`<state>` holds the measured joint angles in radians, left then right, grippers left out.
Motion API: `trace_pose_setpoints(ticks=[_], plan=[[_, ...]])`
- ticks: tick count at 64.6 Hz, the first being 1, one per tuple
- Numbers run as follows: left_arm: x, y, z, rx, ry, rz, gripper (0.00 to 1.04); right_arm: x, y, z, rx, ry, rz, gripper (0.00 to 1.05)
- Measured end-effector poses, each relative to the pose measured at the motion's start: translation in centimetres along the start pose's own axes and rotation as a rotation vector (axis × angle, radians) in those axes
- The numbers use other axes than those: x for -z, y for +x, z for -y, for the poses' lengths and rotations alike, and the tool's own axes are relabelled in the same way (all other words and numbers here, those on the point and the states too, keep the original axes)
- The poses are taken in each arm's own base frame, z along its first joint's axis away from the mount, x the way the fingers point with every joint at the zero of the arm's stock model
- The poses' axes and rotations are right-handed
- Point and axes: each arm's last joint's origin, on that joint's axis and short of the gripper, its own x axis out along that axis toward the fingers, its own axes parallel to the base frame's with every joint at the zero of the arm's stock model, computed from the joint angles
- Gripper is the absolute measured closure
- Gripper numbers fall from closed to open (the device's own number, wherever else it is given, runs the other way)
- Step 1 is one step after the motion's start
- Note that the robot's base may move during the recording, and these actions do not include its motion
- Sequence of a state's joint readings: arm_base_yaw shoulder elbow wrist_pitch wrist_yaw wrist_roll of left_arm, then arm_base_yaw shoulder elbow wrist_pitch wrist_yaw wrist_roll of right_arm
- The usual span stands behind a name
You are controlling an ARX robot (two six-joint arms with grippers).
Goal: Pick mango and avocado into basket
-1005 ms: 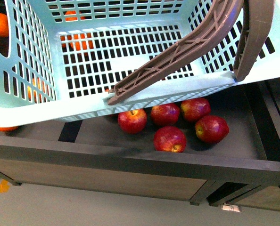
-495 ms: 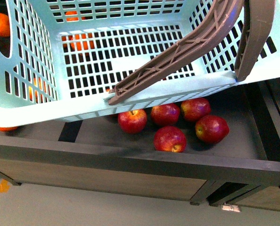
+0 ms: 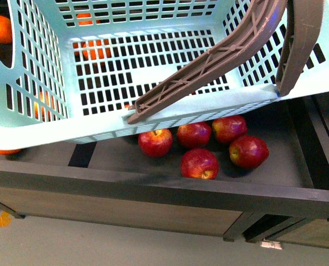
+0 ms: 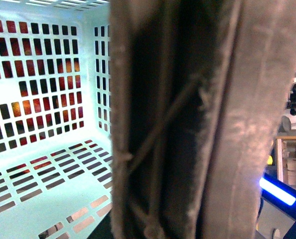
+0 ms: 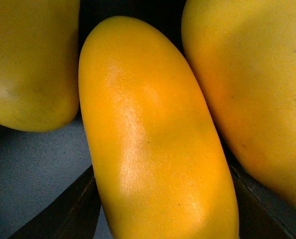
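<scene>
Stillness: basket stays empty across the upper frame, mango fills the right wrist view's centre, and I cannot tell either end effector's grip.

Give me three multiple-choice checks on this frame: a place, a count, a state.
1. The red apples lie: A on the floor; B on the dark shelf; C on a plate.
2. Red apples showing beyond the basket rim: A three; B eight; C five.
3. Inside the basket: A nothing visible; B one fruit; C two fruits.
Key: B, they rest on the dark shelf; C, five show in the front view; A, only its bare slotted bottom shows.
</scene>
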<state>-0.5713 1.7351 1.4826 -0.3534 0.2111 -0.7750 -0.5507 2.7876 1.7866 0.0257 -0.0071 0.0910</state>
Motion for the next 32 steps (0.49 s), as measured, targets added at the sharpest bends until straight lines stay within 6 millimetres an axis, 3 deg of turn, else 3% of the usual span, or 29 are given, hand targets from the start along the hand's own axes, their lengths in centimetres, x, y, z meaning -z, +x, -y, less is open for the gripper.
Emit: trace_pose_setpoints(ticks=[19,32], plan=[[0.0,0.0,0.0,-0.001,0.000,0.001,0.90,0.5,-0.2,0.3,-0.018,0.005,0.009,0.46],[0.0,0.0,0.0,-0.001,0.000,0.001,0.90,0.9,-1.9,1.2,-0.065,0.012,0.029,0.47]])
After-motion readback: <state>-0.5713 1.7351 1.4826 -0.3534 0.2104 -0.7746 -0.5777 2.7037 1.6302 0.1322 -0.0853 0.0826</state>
